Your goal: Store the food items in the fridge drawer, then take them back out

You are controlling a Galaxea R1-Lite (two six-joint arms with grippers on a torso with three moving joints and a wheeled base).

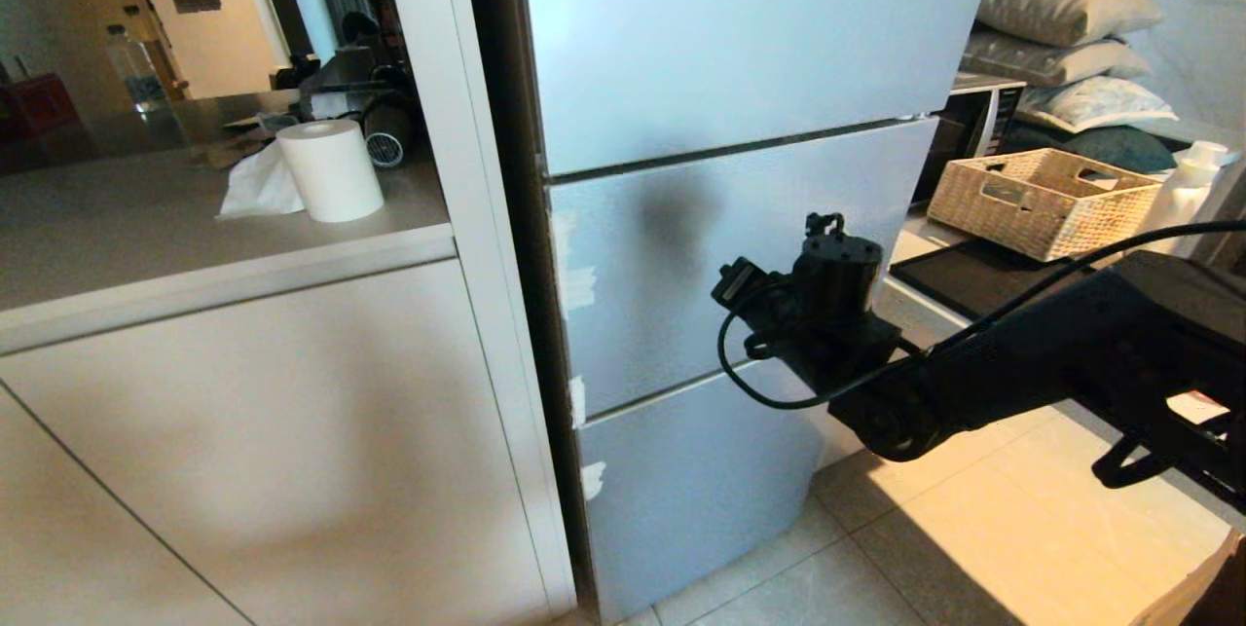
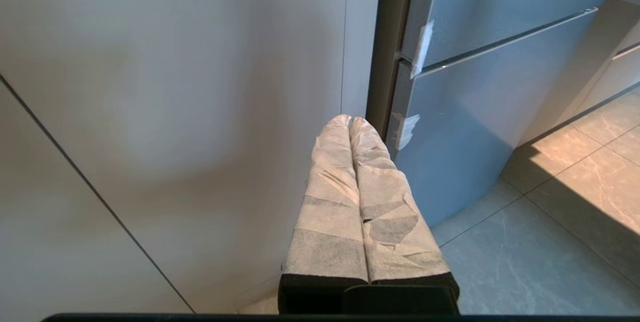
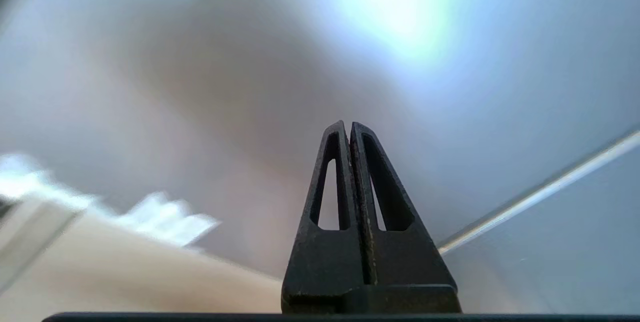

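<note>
The grey fridge [image 1: 740, 42] stands with all its doors shut, so the fridge drawer is hidden and no food items show. My right arm [image 1: 1022, 353] reaches in from the right, its wrist in front of the middle door [image 1: 662, 266]. The right gripper [image 3: 348, 124] is shut and empty, its black fingers pressed together and pointing at the door face close ahead. The seam between two doors [image 3: 545, 192] runs beside it. My left gripper [image 2: 349, 119], its fingers wrapped in white tape, is shut and empty, parked low by the cabinet beside the fridge's lower left corner.
A white cabinet [image 1: 243, 451] with a counter stands left of the fridge, carrying a paper roll [image 1: 331, 168] and clutter. A wicker basket [image 1: 1046, 198] sits on a low surface at the right. Tiled floor [image 1: 973, 548] lies before the fridge.
</note>
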